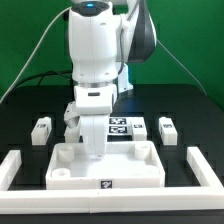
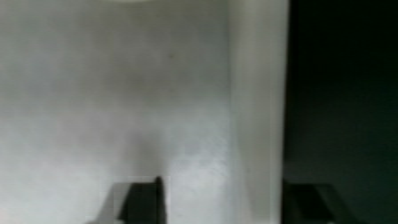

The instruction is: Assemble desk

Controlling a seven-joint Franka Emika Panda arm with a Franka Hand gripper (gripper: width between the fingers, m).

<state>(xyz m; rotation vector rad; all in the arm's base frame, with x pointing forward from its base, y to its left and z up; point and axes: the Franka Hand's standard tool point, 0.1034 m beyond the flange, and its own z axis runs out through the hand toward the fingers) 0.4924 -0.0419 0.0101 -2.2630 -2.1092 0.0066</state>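
Observation:
The white desk top (image 1: 140,168) lies tray-side up at the front centre, with a tag on its front wall. My gripper (image 1: 91,132) points straight down over its left-middle part, closing on its back wall. In the wrist view that wall is between my two dark fingertips (image 2: 143,203), and my gripper (image 2: 228,200) sits over the pale desk top (image 2: 71,120). Two loose legs lie on the black table, one at the exterior view's left (image 1: 41,130) and one at its right (image 1: 166,128).
The marker board (image 1: 124,127) lies behind the desk top. White border bars stand at the left (image 1: 18,166) and right (image 1: 204,166) of the work area. Another white tagged piece (image 1: 71,117) shows beside my hand. A green wall is behind.

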